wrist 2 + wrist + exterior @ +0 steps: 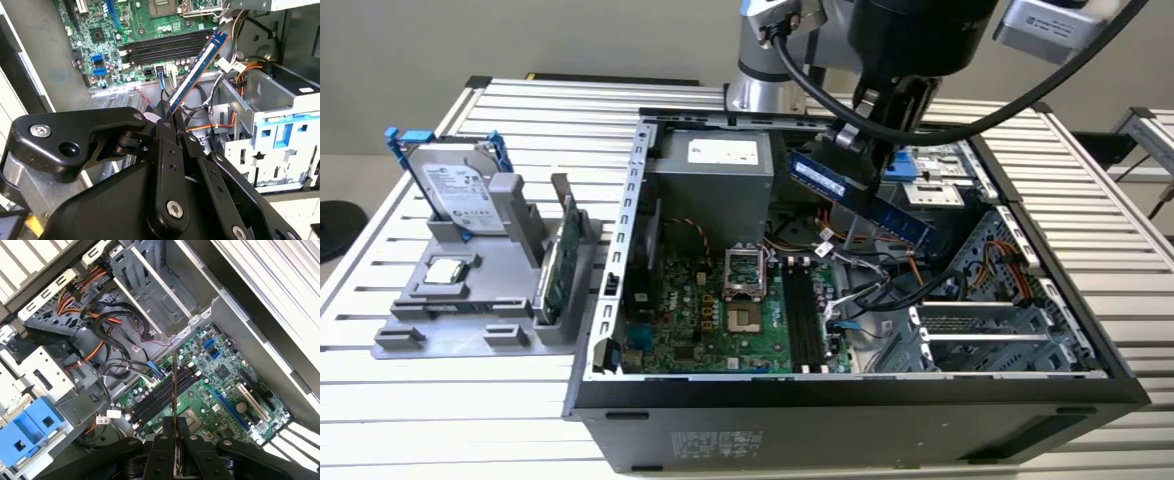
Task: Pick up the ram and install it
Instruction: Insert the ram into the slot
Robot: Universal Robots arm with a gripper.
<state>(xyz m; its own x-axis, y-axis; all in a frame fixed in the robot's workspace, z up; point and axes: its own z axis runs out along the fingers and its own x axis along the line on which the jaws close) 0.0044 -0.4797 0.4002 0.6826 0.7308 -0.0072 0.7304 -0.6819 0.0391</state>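
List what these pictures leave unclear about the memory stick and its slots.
Memory stick, held end: hidden inside the gripper in the second wrist view.
Its flat faces: edge-on in the first wrist view, a thin line.
Slots, end latches: too small in the exterior view to tell open or closed.

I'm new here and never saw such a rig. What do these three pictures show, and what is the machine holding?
It is a robot arm with a gripper. The exterior view, from a camera off the arm, shows an open computer case on a slatted table. Both wrist views come from cameras on the arm, looking into the case. The gripper is shut on the ram, a dark blue memory stick, held tilted above the motherboard and its black slots. At the exterior view's left, a grey holder carries a hard drive.
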